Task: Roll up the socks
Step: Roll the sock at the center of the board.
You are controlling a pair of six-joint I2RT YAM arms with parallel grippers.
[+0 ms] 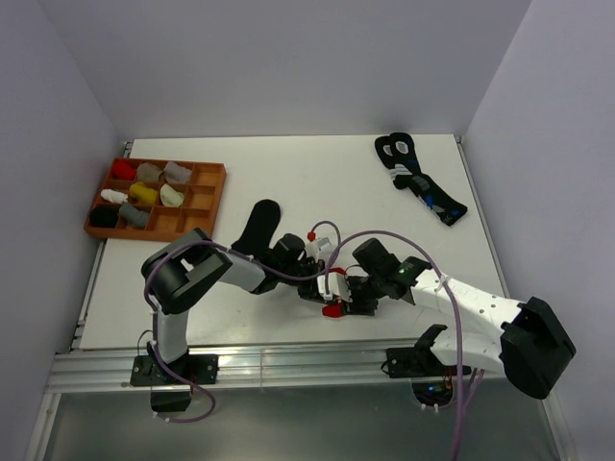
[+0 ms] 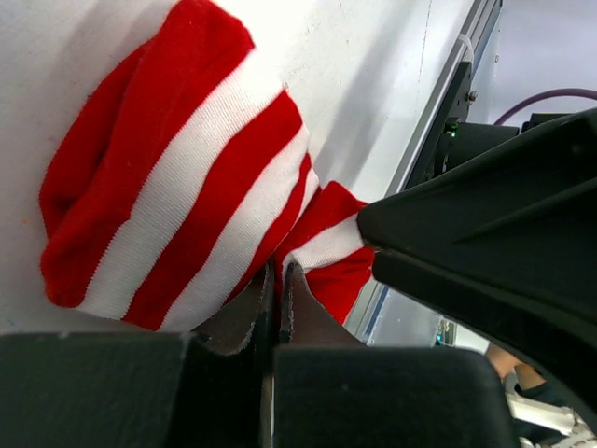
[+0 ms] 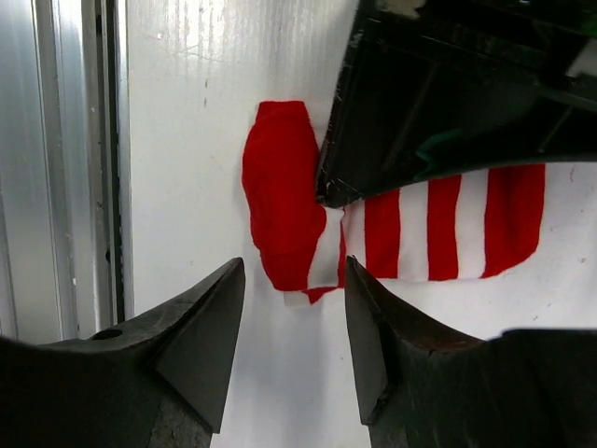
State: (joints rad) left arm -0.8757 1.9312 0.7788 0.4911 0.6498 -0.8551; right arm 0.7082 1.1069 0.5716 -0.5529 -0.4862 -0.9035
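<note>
Rolling striped sock [image 3: 438, 229] by near edge of bench [image 1: 307, 182]: left pincer [image 2: 280, 280] clenched on it, right pincer [image 3: 293, 271] released over red end. Next likely: pinch end, tuck.

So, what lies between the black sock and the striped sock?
The left arm's wrist lies there. The top view shows it: the black sock on its far side, the striped sock on its near side.
</note>
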